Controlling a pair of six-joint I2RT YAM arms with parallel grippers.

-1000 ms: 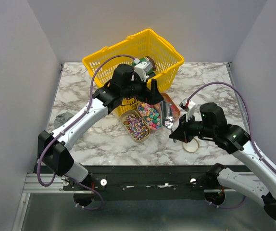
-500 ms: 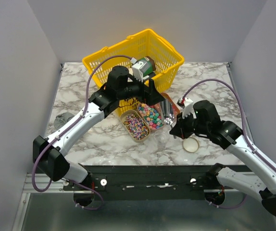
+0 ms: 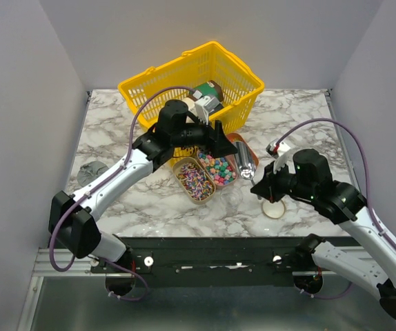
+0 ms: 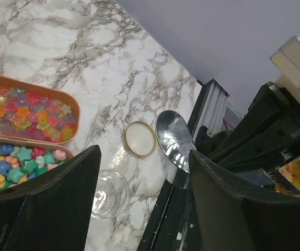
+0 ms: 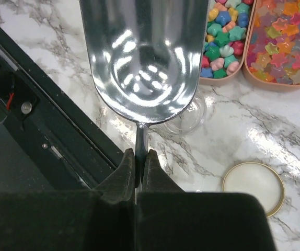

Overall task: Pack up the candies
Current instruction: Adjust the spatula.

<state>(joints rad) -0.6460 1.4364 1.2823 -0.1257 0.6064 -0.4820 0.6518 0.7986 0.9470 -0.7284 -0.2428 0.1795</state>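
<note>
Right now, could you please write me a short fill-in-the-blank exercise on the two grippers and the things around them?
1. The right gripper is shut on the handle of a metal ___.
2. Its bowl is ___, with no candies in it.
3. The left gripper hangs with its jaws ___.
4. The round lid lies on the marble ___, apart from the clear jar.
Missing words: scoop; empty; open; table.
</note>
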